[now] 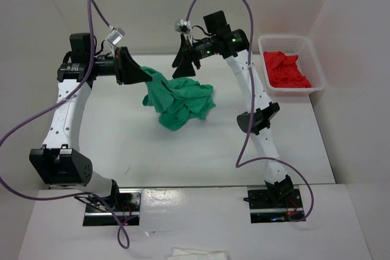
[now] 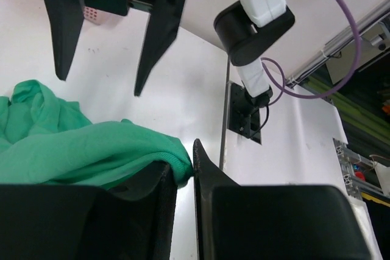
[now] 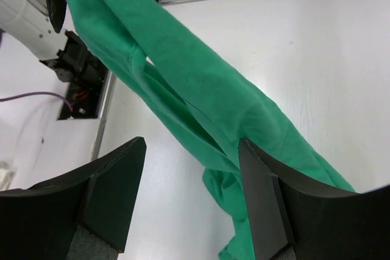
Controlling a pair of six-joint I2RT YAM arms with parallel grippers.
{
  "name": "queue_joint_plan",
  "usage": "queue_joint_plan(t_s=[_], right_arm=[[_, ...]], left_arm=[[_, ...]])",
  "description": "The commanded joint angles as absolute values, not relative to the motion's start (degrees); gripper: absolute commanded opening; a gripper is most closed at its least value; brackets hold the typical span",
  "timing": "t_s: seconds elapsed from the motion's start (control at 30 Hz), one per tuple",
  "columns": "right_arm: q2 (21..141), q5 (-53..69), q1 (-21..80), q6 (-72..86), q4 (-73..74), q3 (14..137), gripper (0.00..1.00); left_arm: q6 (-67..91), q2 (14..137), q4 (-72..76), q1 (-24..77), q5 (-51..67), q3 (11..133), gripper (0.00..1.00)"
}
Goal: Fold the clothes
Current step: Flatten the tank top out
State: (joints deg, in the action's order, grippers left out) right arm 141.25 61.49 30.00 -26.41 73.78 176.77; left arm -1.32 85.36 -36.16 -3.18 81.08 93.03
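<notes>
Two arms (image 1: 61,114) raised, left claw (image 2: 194,150) pinching T-shirt (image 1: 183,101)

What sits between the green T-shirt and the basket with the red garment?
In the top view, only the right arm crosses the bare table between the T-shirt and the basket.

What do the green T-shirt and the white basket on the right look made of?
Green T-shirt: soft, thin matte fabric, probably a knit; it drapes and bunches in loose folds. White basket: apparently rigid moulded plastic, judging by its perforated lattice walls and smooth rim.
</notes>
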Motion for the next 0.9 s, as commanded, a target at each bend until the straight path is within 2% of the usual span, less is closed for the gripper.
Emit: queue_joint_plan(t_s=[0.0, 0.37, 0.87], right_arm=[[141.5, 71.62, 30.41, -26.46, 74.18, 175.87, 0.71], [139.05, 79.97, 31.46, -25.93, 74.18, 170.78, 0.71], [136.67, 82.35, 33.13, -25.4, 74.18, 169.01, 0.71]], left_arm=[[-3.25, 83.58, -33.93, -3.43, 85.61, 91.93, 0.21], [-1.23, 82.97, -31.99, -3.43, 85.61, 90.18, 0.22], [-1.23, 83.5, -31.46, -3.43, 85.61, 90.18, 0.22]])
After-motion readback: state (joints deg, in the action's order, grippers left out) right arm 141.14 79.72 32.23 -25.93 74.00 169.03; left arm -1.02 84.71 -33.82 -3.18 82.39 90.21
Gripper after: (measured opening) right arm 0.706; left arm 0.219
